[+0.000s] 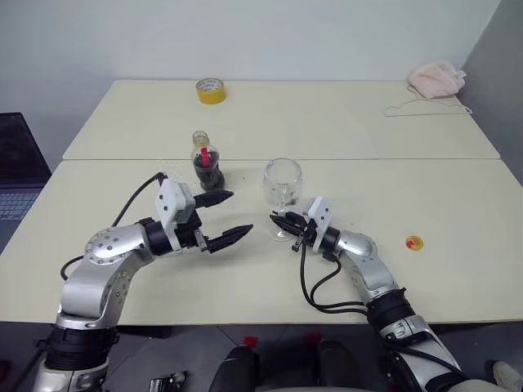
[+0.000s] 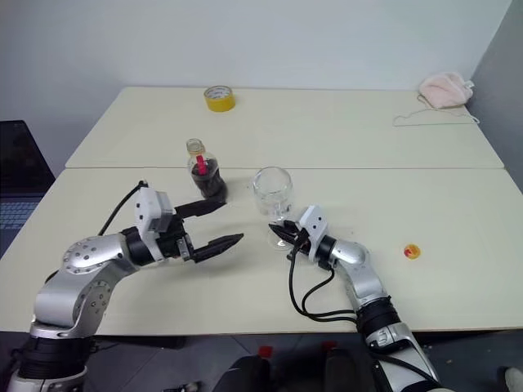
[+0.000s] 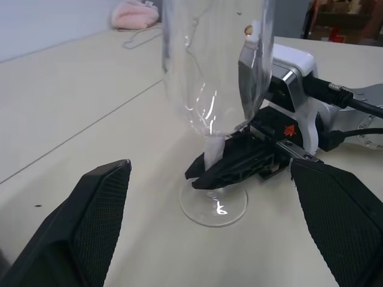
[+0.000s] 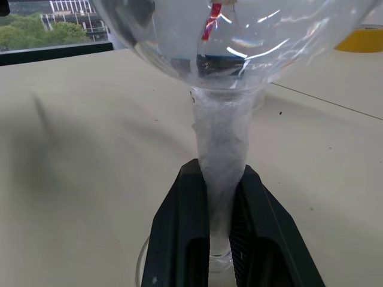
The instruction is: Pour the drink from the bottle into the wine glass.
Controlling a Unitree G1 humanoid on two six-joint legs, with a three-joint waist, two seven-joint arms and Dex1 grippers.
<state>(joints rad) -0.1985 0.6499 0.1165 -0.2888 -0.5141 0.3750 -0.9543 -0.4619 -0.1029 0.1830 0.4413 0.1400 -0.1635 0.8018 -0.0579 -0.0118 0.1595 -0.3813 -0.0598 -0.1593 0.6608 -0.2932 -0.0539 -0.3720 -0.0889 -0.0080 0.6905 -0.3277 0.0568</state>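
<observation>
wine glass pinned by its stem, bottle not yet taken

the wine glass [image 1: 282, 186] stood upright and empty, its stem clamped between the closed fingers of the right gripper [image 1: 285, 222], probably to steady it for pouring. the bottle [image 1: 206, 163], uncapped with dark drink [image 1: 207, 174] low inside, stood near the glass on its left. the left gripper [image 1: 226, 218] hung wide open and empty between bottle and glass, nearer the robot than either.

You're facing two cream tables [image 1: 458, 204] pushed together, the seam between them running across mid-frame. A plain white wall [image 1: 270, 37] fills the top; a grey wall panel [image 1: 498, 73] stands at upper right. A dark laptop [image 1: 16, 167] sits at the left edge. Grey floor [image 1: 188, 359] shows along the bottom. Even, soft light.
</observation>
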